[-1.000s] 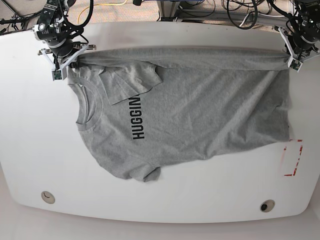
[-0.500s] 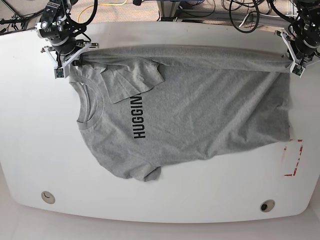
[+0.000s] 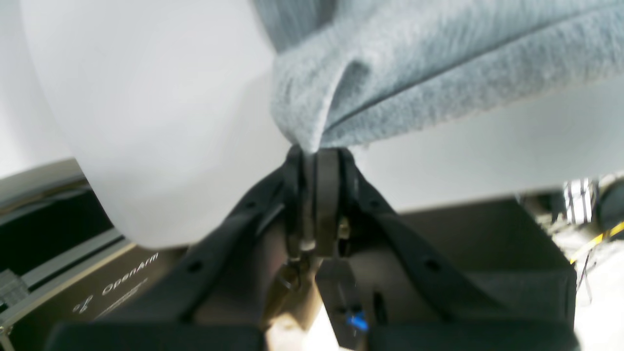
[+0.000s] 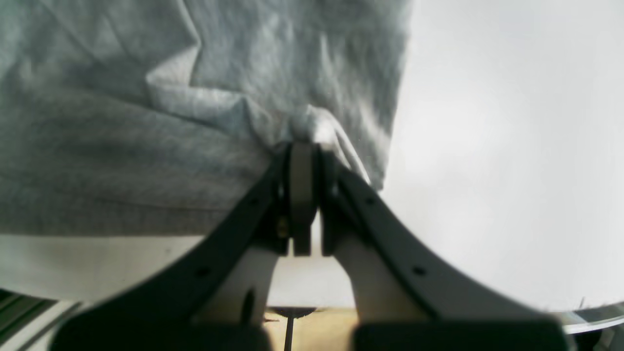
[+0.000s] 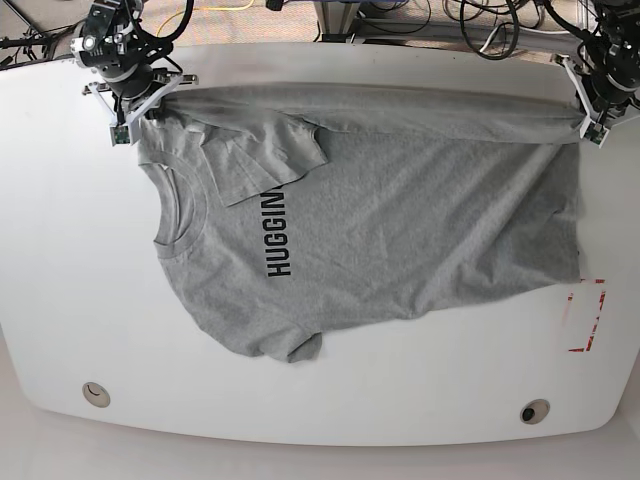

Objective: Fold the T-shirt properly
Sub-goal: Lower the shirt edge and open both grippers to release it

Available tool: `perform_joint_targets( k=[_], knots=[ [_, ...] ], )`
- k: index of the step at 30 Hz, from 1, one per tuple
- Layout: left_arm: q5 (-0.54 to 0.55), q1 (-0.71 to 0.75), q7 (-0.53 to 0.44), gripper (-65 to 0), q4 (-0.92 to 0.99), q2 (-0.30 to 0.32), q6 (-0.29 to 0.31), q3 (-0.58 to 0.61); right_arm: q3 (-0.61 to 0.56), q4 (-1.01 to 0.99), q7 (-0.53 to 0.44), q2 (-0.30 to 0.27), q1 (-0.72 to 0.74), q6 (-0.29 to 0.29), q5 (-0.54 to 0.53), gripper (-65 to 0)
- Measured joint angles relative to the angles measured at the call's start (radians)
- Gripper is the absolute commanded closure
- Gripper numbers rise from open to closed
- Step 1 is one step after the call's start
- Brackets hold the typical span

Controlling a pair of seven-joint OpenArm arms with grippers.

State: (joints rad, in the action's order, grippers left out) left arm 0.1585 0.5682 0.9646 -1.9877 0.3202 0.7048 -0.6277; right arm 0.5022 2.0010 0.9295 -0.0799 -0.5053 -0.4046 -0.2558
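Note:
The grey T-shirt (image 5: 400, 210) lies spread across the white table (image 5: 60, 260), collar to the left, with black letters "HUGGIN" on the chest. Its far long edge is lifted and stretched taut between both arms. My right gripper (image 5: 152, 100), at the far left in the base view, is shut on the shirt's shoulder corner (image 4: 312, 129). My left gripper (image 5: 583, 120), at the far right, is shut on the hem corner (image 3: 302, 131). One sleeve (image 5: 265, 155) is folded over the chest; the other sleeve (image 5: 290, 345) lies flat near the front.
A red-outlined rectangle (image 5: 585, 315) is marked on the table at the right, just below the shirt's hem. Two round holes (image 5: 96, 393) sit near the front edge. Cables and frame parts (image 5: 400, 15) crowd the space behind the table's far edge.
Both grippers have moved toward the table's far edge, pulling the shirt's held edge with them. The rest of the shirt has shifted slightly the same way.

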Motion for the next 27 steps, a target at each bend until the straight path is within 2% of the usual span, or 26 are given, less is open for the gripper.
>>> perform_joint_targets(
  k=[9, 11, 13, 15, 17, 19, 21, 22, 24, 27],
  knots=[
    [0.0, 0.014, 0.0, -0.7, 0.023, 0.004, 0.0, -0.002, -0.003, 0.0, -0.005, 0.021, -0.007, 0.0, 0.005, -0.8],
    [0.0, 0.014, 0.0, -5.6, 0.023, 0.005, 0.0, -0.002, -0.003, 0.0, 0.001, 0.021, -0.013, 0.0, 0.005, -1.0],
    [0.0, 0.017, 0.0, -14.7, 0.023, 0.006, 0.0, -0.001, -0.003, 0.0, 0.029, 0.021, -0.019, 0.0, 0.005, -3.6],
    [-0.001, 0.02, 0.002, -26.5, 0.023, 0.011, 0.0, 0.001, -0.003, 0.0, 0.039, 0.021, -0.027, 0.001, 0.007, -10.6],
    [-0.003, 0.031, 0.004, -39.7, 0.024, 0.027, 0.0, 0.006, -0.002, 0.0, 0.041, 0.019, -0.029, 0.001, 0.01, -21.4],
    [-0.005, 0.04, 0.005, -47.4, 0.023, 0.042, -0.001, 0.015, -0.002, 0.0, 0.042, 0.019, -0.033, 0.004, 0.017, -33.3],
    [-0.008, 0.046, 0.008, -48.6, 0.024, 0.049, -0.001, 0.021, -0.002, 0.0, 0.036, 0.019, -0.04, 0.004, 0.013, -42.6],
    [-0.01, 0.048, 0.009, -47.5, 0.024, 0.048, -0.002, 0.022, -0.002, 0.001, 0.033, 0.019, -0.044, 0.004, 0.006, -48.4],
    [-0.008, 0.049, 0.008, -45.8, 0.024, 0.046, -0.001, 0.025, -0.002, 0.001, 0.034, 0.023, -0.052, 0.003, -0.004, -55.3],
    [-0.006, 0.049, 0.008, -44.9, 0.024, 0.046, -0.001, 0.026, -0.001, 0.001, 0.042, 0.024, -0.052, -0.023, -0.023, -58.7]
  ],
)
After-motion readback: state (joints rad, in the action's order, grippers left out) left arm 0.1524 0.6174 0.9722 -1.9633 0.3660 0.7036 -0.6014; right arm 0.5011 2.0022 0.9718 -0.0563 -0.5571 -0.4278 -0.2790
